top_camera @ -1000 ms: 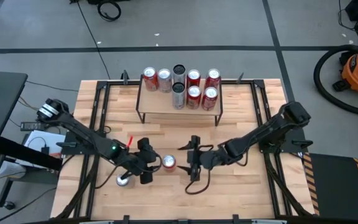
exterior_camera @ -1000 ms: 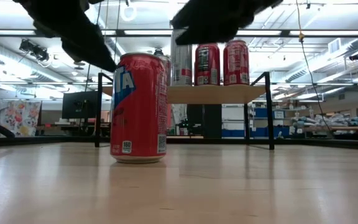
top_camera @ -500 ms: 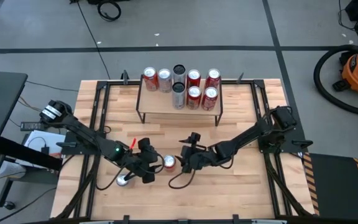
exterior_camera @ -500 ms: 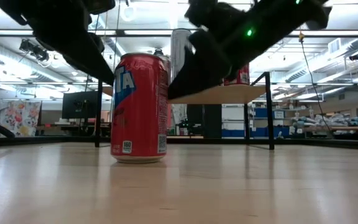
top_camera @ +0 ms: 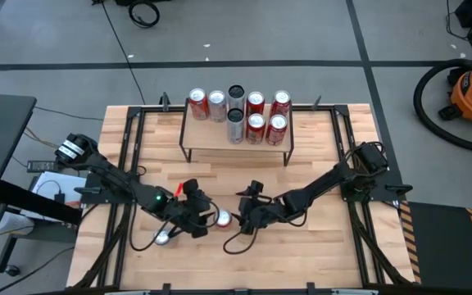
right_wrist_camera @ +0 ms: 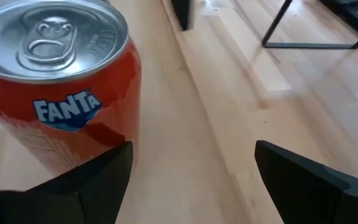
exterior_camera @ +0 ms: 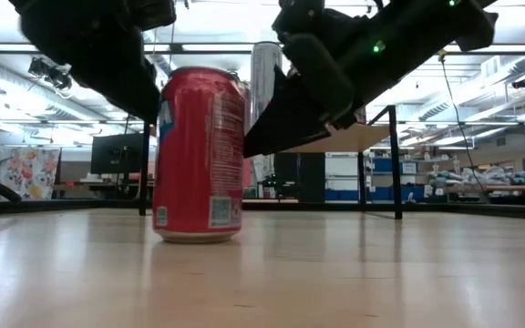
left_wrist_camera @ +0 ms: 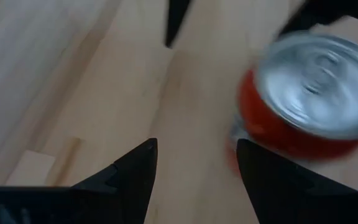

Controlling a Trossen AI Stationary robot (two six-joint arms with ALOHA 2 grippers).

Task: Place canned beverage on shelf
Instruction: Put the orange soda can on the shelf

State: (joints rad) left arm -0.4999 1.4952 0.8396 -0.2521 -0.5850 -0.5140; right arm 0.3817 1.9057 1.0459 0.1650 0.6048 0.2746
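Since the earlier frame your red Fanta can (top_camera: 222, 218) has turned slightly, and the right gripper (top_camera: 241, 220) has closed in beside it. You see the can upright on the desk (top_camera: 318, 254), well short of the shelf (top_camera: 211, 139) holding eight cans (top_camera: 237, 115). The right fingers (right_wrist_camera: 92, 180) stand apart, not yet gripping the can; the left gripper (top_camera: 199, 221), just on its other side, has fingers (left_wrist_camera: 135, 168) partly open.

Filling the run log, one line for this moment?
can: upright on table, unheld | right tool: open beside can | left tool: partly open, other side | shelf: eight cans
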